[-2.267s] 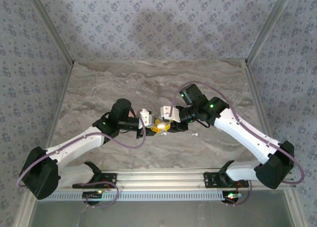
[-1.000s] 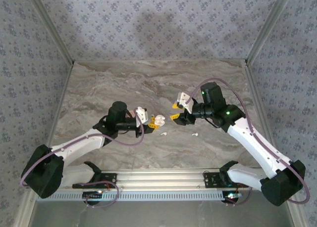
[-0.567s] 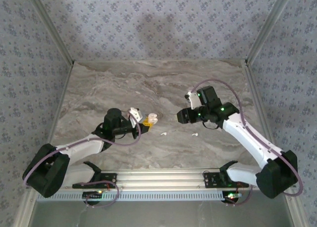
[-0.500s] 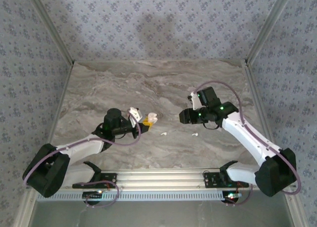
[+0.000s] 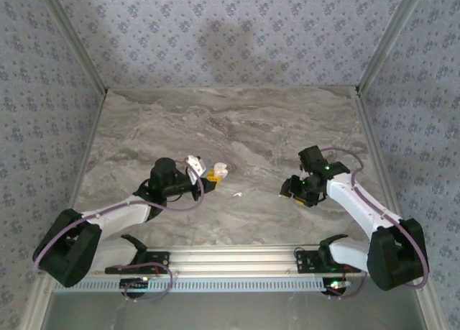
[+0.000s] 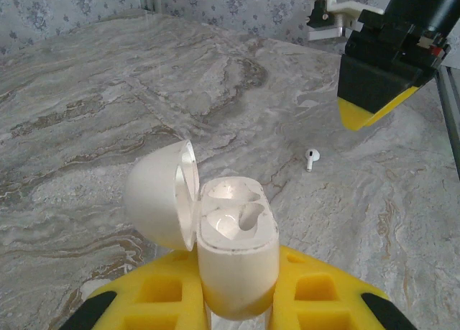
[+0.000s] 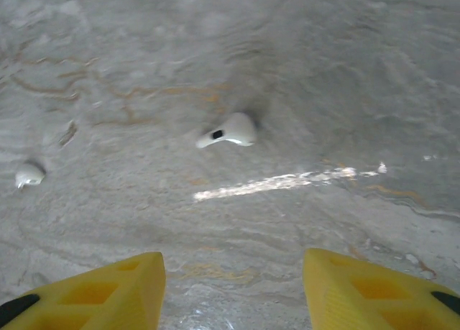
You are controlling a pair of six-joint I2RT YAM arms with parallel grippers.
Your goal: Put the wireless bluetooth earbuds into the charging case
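Right gripper [image 7: 231,262] hangs low over the table [image 7: 345,71], fingers apart, nothing between them. One earbud [image 7: 228,131] lies dead ahead, centred on the gap, long axis crosswise to the approach, stem pointing toward the second earbud [image 7: 29,175]. That one sits off toward the left arm, between the two grippers, in the table's near half. Left gripper [image 6: 241,283] is clamped on the charging case [image 6: 236,236], lid open. Right arm is nearer the first earbud; likely a straight reach forward and down.
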